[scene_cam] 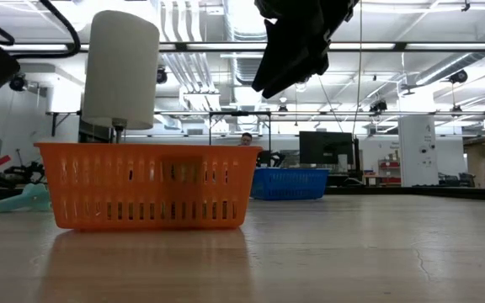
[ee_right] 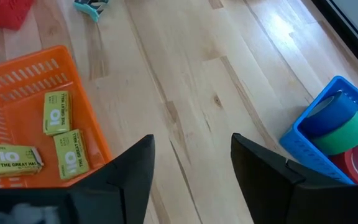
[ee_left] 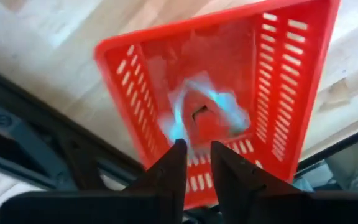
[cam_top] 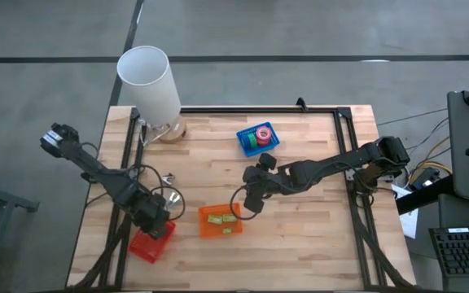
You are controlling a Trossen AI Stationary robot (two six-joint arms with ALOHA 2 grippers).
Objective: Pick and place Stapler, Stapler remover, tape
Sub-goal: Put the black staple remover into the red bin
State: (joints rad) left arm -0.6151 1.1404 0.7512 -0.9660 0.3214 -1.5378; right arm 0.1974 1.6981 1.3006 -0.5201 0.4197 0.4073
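My left gripper (ee_left: 196,155) points down over the red basket (ee_left: 278,74) at the table's near left; its fingers stand a narrow gap apart with nothing between them. Below the tips, inside the basket, is a blurred light-blue thing (ee_left: 197,115); I cannot tell what it is. My right gripper (ee_right: 191,168) hangs open above bare wood between the orange basket (ee_right: 17,81) and the blue basket (ee_right: 319,140). Tape rolls (ee_right: 331,115) in blue, green and red lie in the blue basket. A teal stapler remover (ee_right: 92,7) lies on the table. No stapler shows.
The orange basket (cam_top: 221,221) holds three green boxes (ee_right: 56,112). A white lamp (cam_top: 149,81) stands at the far left on a round base. A black frame (cam_top: 348,122) runs along the table's edges. Bare wood lies between the baskets and to the right.
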